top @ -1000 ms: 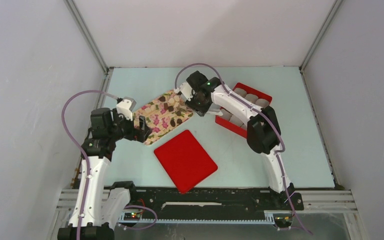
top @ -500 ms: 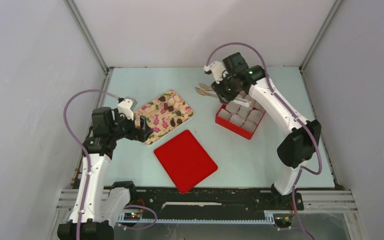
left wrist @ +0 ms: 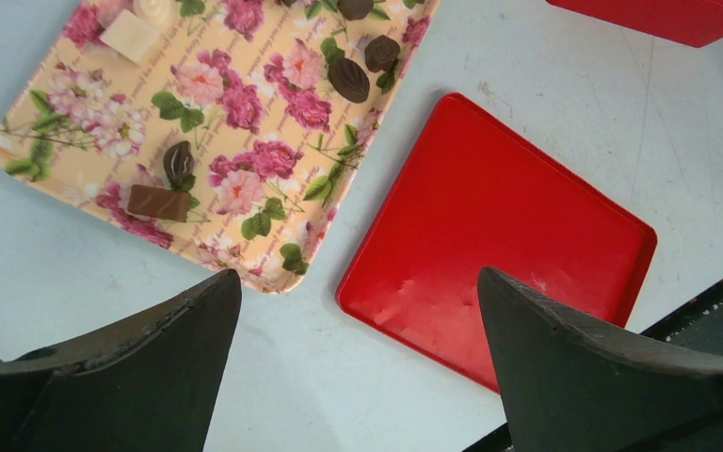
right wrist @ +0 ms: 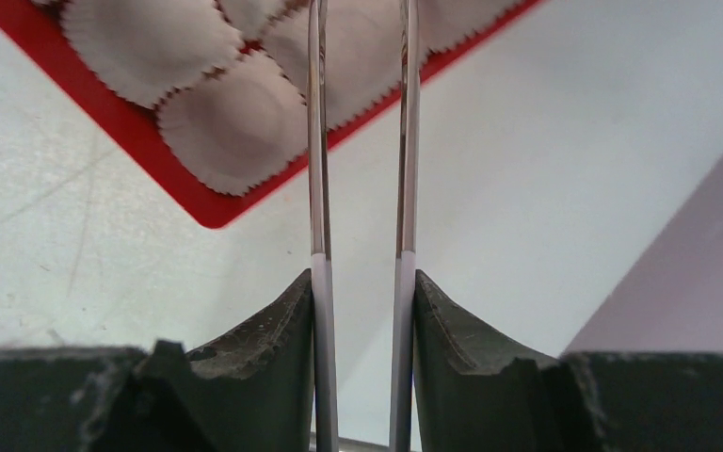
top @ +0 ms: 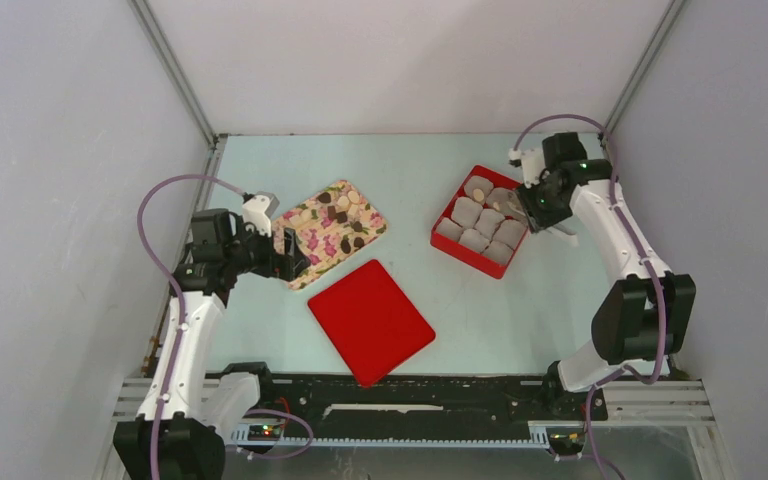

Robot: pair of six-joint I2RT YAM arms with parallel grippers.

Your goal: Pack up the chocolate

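The chocolate (top: 340, 215) lies as dark and pale lumps on the flower-print tray (top: 310, 245). In the left wrist view I see dark pieces (left wrist: 348, 80), a brown bar (left wrist: 158, 202) and a cream piece (left wrist: 132, 36) on that tray (left wrist: 104, 132). My left gripper (top: 288, 262) is open and empty at the tray's near corner (left wrist: 358, 311). My right gripper (top: 532, 205) is shut on thin tongs (right wrist: 317, 141) that reach over the red box (top: 460, 252) of white paper cups (right wrist: 235, 127). The tong tips are out of view.
A flat red lid (top: 370, 320) lies on the table in front of the tray and shows in the left wrist view (left wrist: 499, 235). The red box's rim (right wrist: 104, 113) sits near the right wall. The enclosure walls stand close on both sides.
My right arm has swung with the tongs from the tray across to the right side of the red box. My left arm has barely moved.
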